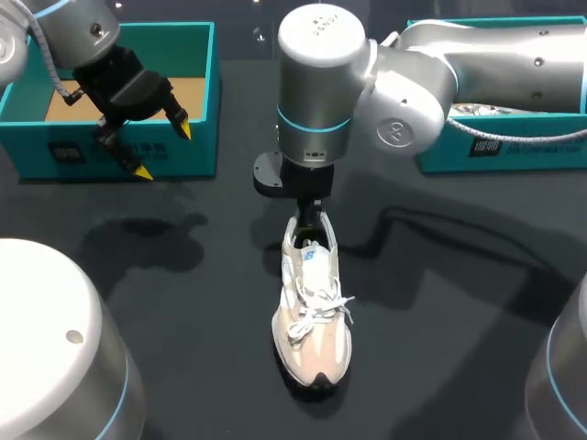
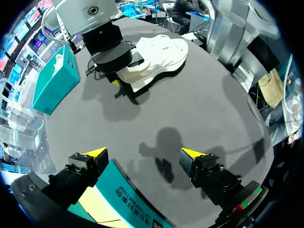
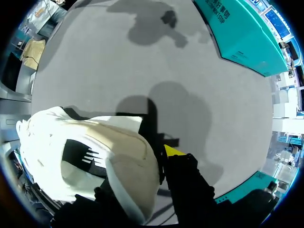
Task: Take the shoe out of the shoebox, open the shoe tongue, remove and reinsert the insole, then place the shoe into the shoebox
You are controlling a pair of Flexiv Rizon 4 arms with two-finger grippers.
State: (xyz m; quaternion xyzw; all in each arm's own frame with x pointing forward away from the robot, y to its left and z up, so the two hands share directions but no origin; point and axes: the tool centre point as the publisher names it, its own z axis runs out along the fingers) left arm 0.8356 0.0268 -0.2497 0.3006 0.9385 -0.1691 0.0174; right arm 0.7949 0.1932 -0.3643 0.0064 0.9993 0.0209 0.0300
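Right hand: at mid-desk, set down on the far end of the shoe. It pinches the heel wall, with one yellow tip against the heel's outside. The other finger is mostly hidden by the heel.
Left hand: at far left, spread wide and holding nothing. It hangs over the near wall of the left shoebox.
Shoe: white with a beige toe and laces tied. It stands upright on its sole on the desk, toe pointing near and heel far. It is outside both boxes.
Left shoebox: teal and open-topped, with its brown floor showing.
Right shoebox: teal, at far right, partly behind the right arm, well apart from the shoe.
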